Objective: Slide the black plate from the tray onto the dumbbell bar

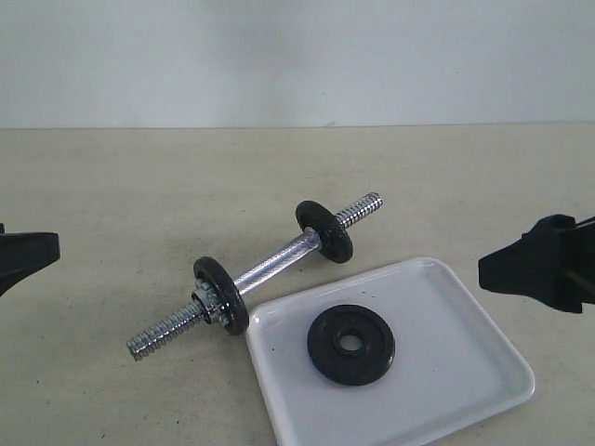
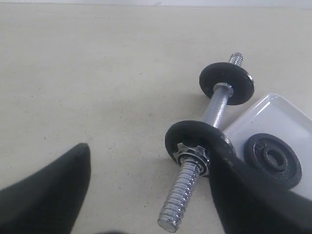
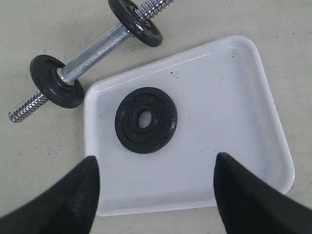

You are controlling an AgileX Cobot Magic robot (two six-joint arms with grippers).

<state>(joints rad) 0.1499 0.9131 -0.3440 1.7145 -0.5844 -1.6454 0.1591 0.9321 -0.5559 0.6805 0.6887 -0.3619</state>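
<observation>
You have the black plate (image 1: 350, 344) lying flat on the tray (image 1: 465, 372), near-right of the dumbbell bar (image 1: 279, 262). Your left fingers (image 2: 48, 190) and right fingers (image 3: 248, 195) are spread, holding nothing.

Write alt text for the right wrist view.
A black plate lies flat on a white tray, just ahead of the open, empty right end effector. Beside the tray, the dumbbell bar carries two other black discs.
</observation>
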